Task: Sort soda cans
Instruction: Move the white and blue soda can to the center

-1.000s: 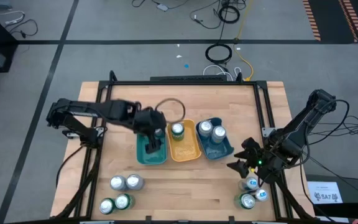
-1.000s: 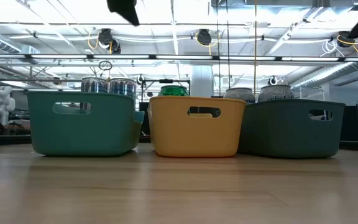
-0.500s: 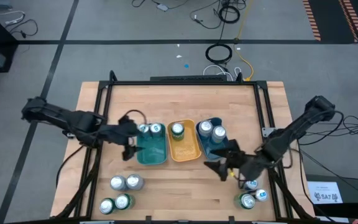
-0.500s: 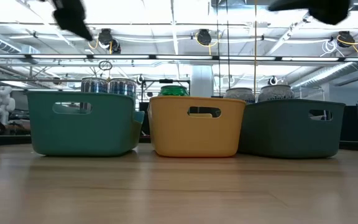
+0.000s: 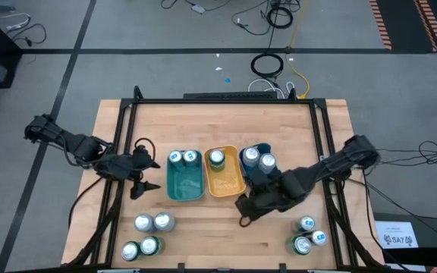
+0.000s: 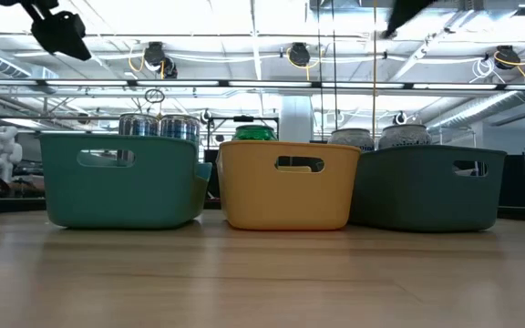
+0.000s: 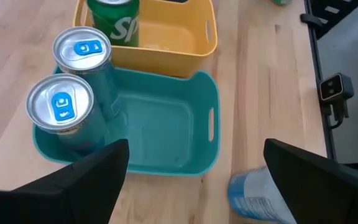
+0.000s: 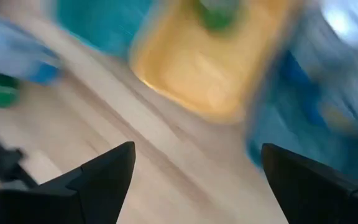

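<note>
I am hovering my left gripper [image 5: 144, 175] wide open and empty left of the teal tray [image 5: 185, 184], my right gripper [image 5: 246, 208] likewise open at lower centre, since unsorted soda cans [image 5: 152, 223] are waiting lower left.

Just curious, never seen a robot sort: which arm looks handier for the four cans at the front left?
Probably the left. Its open, empty claw hangs just beyond those four cans, while the right claw, also open, sits in front of the trays.
</note>
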You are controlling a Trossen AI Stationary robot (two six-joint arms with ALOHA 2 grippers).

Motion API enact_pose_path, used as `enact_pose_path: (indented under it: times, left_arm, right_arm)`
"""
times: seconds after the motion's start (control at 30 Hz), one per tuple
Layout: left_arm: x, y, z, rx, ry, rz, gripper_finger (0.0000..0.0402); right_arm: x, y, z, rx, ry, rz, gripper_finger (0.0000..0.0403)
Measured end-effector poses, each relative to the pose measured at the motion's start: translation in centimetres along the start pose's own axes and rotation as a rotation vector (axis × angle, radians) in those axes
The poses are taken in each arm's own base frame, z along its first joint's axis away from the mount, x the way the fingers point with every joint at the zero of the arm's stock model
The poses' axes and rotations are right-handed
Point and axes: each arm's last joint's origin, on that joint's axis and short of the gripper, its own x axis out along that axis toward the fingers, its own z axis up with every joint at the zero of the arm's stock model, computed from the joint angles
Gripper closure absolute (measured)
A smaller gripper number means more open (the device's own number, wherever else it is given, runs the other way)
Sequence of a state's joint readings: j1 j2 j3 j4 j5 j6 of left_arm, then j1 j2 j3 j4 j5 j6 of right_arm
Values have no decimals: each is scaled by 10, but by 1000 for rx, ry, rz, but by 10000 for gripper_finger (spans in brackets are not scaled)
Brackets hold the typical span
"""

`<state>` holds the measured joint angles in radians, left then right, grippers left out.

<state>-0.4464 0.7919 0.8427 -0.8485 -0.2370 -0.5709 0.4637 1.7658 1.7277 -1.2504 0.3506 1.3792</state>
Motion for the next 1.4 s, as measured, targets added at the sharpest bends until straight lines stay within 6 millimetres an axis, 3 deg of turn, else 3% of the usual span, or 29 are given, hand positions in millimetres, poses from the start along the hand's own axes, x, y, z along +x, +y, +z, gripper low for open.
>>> enact_pose_path:
  times: [0.13, 0.2, 0.5, 0.73, 1.0, 1.4]
  left_arm:
    - [1, 0, 0, 11, 5, 1, 20]
    - [1, 1, -2, 15, 17, 9, 20]
    - [1, 2, -4, 22, 45, 28, 20]
    - [1, 2, -4, 22, 46, 29, 20]
    - [1, 2, -4, 6, 43, 30, 20]
    - [1, 2, -4, -65, 44, 29, 20]
  right_arm:
    - [-11, 7, -2, 109, 112, -175, 65]
    - [-16, 13, -10, 157, 155, -179, 65]
    - [-40, 11, -65, 302, 220, -177, 65]
    - [-51, -15, -98, 396, 205, -227, 65]
    - [-49, -60, -101, 407, 276, -316, 65]
    - [-31, -72, -117, 350, 313, -367, 65]
